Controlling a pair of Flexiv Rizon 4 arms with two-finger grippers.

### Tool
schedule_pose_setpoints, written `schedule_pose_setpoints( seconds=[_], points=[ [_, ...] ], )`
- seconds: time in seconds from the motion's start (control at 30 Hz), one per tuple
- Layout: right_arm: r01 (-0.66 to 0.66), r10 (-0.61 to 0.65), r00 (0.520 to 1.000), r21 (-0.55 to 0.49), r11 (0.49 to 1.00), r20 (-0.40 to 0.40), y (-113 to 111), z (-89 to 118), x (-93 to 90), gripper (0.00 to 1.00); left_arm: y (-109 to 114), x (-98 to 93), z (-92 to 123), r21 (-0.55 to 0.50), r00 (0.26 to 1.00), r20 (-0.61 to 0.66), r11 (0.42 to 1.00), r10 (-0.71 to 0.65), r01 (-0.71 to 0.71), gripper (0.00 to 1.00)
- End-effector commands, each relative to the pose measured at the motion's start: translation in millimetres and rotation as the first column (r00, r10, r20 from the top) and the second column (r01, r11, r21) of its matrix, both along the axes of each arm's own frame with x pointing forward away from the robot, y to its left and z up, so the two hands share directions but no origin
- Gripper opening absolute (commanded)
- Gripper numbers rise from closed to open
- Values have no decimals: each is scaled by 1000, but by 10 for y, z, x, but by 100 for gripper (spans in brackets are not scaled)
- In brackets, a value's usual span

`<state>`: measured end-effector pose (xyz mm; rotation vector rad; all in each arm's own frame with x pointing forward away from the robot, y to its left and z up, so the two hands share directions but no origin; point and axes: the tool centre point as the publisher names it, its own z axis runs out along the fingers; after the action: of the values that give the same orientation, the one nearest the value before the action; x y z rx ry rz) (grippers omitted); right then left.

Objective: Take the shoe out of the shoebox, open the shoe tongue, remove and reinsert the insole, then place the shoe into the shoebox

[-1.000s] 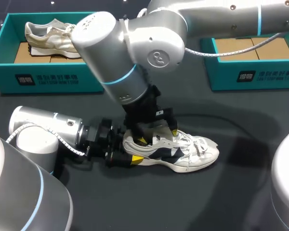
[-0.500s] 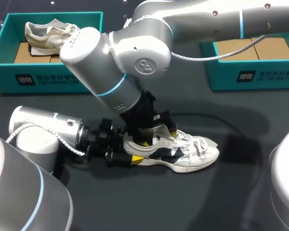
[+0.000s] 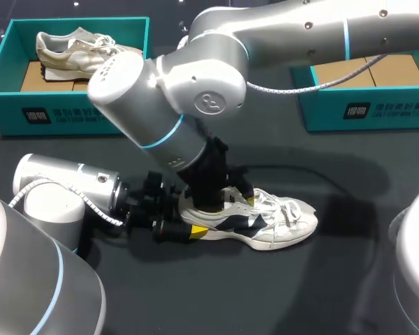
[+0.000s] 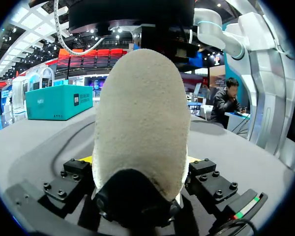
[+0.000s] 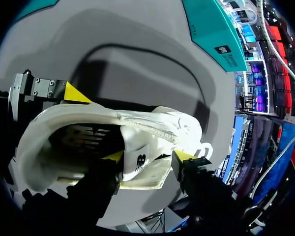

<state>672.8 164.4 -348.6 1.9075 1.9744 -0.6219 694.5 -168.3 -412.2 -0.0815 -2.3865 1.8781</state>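
A white and navy shoe (image 3: 265, 220) lies on its sole on the dark table, toe pointing right. My left gripper (image 3: 185, 222) comes in low from the left and is shut on the heel (image 4: 140, 113), which fills the space between its fingers in the left wrist view. My right arm reaches down from the upper right, and its gripper (image 3: 227, 201) stands over the shoe's opening. In the right wrist view one yellow fingertip (image 5: 114, 156) is inside the shoe and the other outside. The tongue is between them. The insole is partly visible.
A teal shoebox (image 3: 70, 112) at the back left holds another pale shoe (image 3: 77, 52). A second teal shoebox (image 3: 366, 105) stands at the back right with cardboard inside. The thin shadow of a cable (image 3: 321, 178) curves across the table behind the shoe.
My right arm has sunk lower, pushing one finger deeper into the shoe, and its fingers have drawn together about the tongue. The left gripper and the shoe have stayed put.
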Motion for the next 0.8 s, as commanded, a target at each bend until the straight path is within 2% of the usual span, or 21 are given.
schedule_pose_setpoints(
  seconds=[0.03, 0.3, 0.4, 0.47, 0.5, 0.53, 0.63, 0.8],
  points=[
    [212, -210, 967, 2, 977, 142, -46, 76, -74, 50, -16, 13, -15, 1, 1000, 0, 1000, 1, -1, 0],
    [224, -225, 965, 23, 974, 138, -134, 170, -84, 46, -16, 13, -15, 1, 1000, 0, 1000, 1, -1, 0],
    [225, -229, 965, 46, 973, 128, -176, 191, -79, 35, -16, 13, -15, 1, 1000, 0, 1000, 1, -1, 0],
    [224, -231, 965, 70, 972, 122, -213, 200, -75, 23, -16, 13, -15, 1, 1000, 0, 1000, 1, -1, 0],
    [221, -230, 966, 87, 971, 120, -238, 206, -74, 7, -16, 13, -15, 1, 1000, 0, 1000, 1, -1, 0],
    [215, -226, 967, 101, 971, 117, -257, 212, -72, 0, -16, 13, -15, 1, 1000, 0, 1000, 1, -1, 0],
    [210, -227, 970, 163, 964, 89, -355, 251, -62, 0, -16, 13, -15, 1, 1000, 0, 1000, 1, -1, 0],
    [245, -263, 961, 174, 954, 89, -388, 314, -80, 0, -16, 13, -15, 1, 1000, 0, 1000, 1, -1, 0]
  ],
)
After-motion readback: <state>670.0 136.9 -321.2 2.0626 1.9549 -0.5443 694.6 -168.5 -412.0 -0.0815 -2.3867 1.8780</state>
